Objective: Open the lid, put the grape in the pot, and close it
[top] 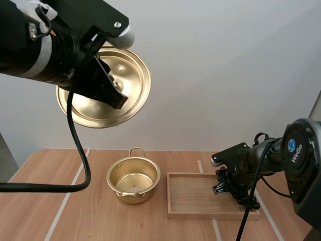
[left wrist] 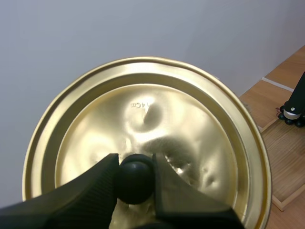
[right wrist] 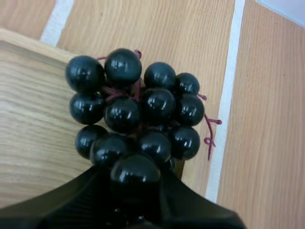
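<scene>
High at the left, pinches the black ball knob (left wrist: pixel 136 179) of the round gold metal lid (top: pixel 131 70) tightly between the fingers of the left gripper (top: pixel 116 98), lid tilted steeply, knob side toward the arm, well above the wooden table (top: pixel 40 201). Below, leaves the small gold two-handled pot (top: pixel 131 196) open on the table, just left of the shallow rectangular wooden tray (top: pixel 193 193). At the right, grips the bunch of dark glossy grapes (right wrist: pixel 138 114) between the closed-in fingers of the right gripper (top: pixel 228 187), over the tray's right rim.
</scene>
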Action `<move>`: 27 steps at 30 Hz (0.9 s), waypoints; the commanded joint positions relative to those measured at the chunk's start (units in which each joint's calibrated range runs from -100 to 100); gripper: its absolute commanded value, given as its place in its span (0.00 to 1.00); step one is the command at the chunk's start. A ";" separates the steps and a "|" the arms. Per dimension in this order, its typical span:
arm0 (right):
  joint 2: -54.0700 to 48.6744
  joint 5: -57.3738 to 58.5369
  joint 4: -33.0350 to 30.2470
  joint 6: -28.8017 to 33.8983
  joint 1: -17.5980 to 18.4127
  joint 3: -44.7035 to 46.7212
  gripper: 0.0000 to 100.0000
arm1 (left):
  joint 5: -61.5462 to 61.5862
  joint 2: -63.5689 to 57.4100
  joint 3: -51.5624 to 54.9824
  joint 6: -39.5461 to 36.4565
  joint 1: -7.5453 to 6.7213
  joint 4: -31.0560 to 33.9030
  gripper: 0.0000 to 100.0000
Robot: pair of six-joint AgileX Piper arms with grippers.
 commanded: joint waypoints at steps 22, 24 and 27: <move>-34.83 -7.66 3.56 -4.37 30.94 -0.21 0.00 | 3.28 -1.18 -43.66 -2.09 -0.06 4.99 0.00; -31.36 -9.72 3.81 -4.37 31.68 -0.21 0.00 | 3.28 -1.18 -43.76 -2.09 -0.06 5.44 0.00; -26.54 -13.00 3.81 -4.37 31.69 -0.21 0.00 | 3.28 -1.07 -43.76 -2.68 -0.06 6.62 0.00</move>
